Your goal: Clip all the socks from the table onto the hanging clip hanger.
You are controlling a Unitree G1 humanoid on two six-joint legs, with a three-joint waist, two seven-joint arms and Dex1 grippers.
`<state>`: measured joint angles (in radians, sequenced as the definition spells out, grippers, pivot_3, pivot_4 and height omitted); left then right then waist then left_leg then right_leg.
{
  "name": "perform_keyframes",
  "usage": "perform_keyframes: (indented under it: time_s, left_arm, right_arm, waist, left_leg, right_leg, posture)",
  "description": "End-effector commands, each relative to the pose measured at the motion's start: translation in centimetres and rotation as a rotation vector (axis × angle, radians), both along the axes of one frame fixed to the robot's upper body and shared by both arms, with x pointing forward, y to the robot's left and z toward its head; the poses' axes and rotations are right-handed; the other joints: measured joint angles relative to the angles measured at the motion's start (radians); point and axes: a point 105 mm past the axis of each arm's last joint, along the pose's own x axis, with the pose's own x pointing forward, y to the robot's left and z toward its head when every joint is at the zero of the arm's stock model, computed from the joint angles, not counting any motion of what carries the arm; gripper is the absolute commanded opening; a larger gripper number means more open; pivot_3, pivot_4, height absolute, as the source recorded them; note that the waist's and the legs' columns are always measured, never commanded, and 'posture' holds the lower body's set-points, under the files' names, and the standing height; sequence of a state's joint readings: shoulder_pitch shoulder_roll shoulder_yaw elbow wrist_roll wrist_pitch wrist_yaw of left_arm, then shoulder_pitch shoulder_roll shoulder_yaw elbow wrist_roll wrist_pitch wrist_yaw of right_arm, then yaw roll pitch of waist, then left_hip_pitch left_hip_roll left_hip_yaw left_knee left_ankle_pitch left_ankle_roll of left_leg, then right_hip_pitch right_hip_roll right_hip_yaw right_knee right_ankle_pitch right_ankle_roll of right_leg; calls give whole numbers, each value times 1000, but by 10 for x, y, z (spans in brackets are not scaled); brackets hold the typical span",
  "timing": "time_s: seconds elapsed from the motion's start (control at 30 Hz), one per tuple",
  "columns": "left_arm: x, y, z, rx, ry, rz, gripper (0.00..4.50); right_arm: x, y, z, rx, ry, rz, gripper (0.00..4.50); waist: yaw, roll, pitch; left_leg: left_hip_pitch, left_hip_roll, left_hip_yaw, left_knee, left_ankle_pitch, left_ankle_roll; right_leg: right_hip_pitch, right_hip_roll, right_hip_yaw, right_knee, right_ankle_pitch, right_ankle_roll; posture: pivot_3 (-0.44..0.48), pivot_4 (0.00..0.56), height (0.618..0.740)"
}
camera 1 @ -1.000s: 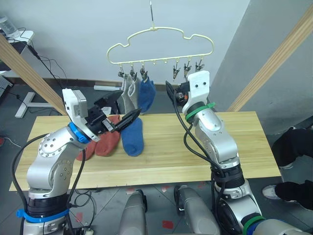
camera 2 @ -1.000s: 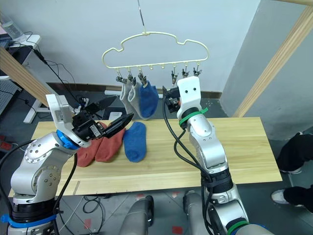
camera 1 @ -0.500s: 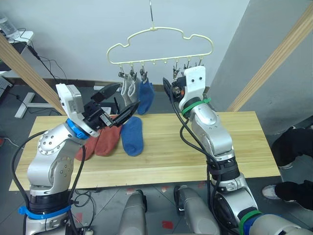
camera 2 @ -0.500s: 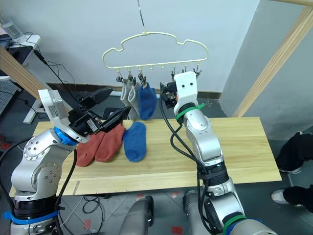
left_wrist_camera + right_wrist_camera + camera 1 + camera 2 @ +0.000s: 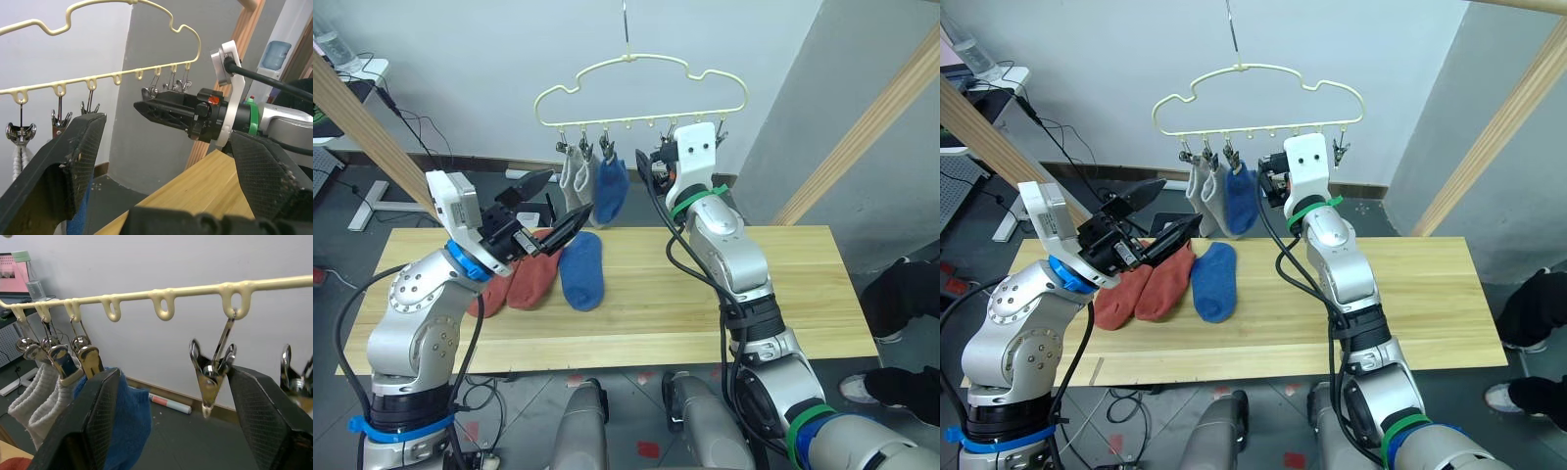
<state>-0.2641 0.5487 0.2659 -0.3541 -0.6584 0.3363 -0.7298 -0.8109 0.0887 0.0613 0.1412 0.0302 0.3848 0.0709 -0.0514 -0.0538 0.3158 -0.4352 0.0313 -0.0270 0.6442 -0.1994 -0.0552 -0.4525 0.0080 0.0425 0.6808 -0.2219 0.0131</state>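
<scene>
The pale yellow clip hanger [image 5: 641, 83] hangs over the table [image 5: 724, 284]. Two grey socks [image 5: 574, 181] and a blue sock [image 5: 611, 188] are clipped at the left of its bar. On the table lie a blue sock [image 5: 580, 272] and two rust-red socks [image 5: 530, 281]. My left gripper [image 5: 573, 192] is open and empty, raised over the table socks, just in front of the hung ones. My right gripper [image 5: 172, 374] is open and empty at the bar, and a free silver clip [image 5: 212, 377] hangs in the gap between its fingers.
Slanted wooden beams stand at the left [image 5: 372, 127] and right [image 5: 862, 127]. More free clips [image 5: 717, 130] hang at the bar's right end. A person's legs [image 5: 901, 284] are at the far right. A desk with cables [image 5: 352, 78] is at the back left.
My right gripper has moved in to the hanger's bar. My left gripper has lifted a little and its fingers have stayed wide open. The socks have not moved.
</scene>
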Motion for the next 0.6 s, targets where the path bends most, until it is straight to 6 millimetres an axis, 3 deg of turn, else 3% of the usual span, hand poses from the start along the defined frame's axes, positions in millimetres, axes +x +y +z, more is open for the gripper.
perform_keyframes:
  time_s: [0.03,0.37,0.6]
  left_arm:
    - [-8,0,11,19,-58,1,4500]
    - [-9,0,12,19,-59,0,4500]
    - [-11,-1,10,21,-53,-3,4500]
  right_arm:
    - [-4,2,19,35,-66,15,3594]
    - [-8,14,30,67,-93,69,3594]
    - [-7,12,31,81,-95,63,3594]
  waist:
    - [0,0,0]
    - [2,0,0]
    - [3,0,0]
  left_leg:
    - [0,0,0,0,0,0]
    - [0,0,0,0,0,0]
    - [0,0,0,0,0,0]
  right_leg:
    - [0,0,0,0,0,0]
    - [0,0,0,0,0,0]
    - [0,0,0,0,0,0]
  posture:
    - [3,244,740]
    - [7,242,740]
    - [9,249,740]
